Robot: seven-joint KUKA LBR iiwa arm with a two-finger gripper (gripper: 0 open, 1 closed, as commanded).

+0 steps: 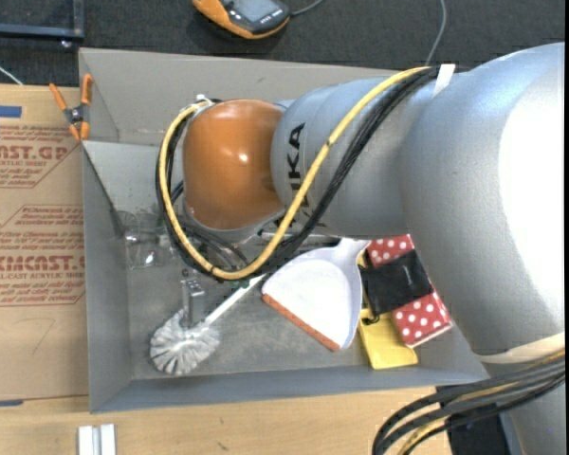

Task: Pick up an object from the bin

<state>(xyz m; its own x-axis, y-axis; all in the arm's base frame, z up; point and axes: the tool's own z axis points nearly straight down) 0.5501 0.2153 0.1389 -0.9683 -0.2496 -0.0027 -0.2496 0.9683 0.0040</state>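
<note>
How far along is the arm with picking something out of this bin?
Nothing looks picked yet: the white round brush, the white dustpan and the red polka-dot piece all lie on the bin floor. In hand: the gripper hangs over the bin. Left: closing on a thing and lifting it out.

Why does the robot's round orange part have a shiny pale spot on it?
Camera view: the orange cover on the wrist is smooth and glossy, so light from above bounces off it as a pale patch. Camera view: the grey arm gleams more softly along its top, and the bin floor beneath the wrist looks dimmer, shaded by the arm.
</note>
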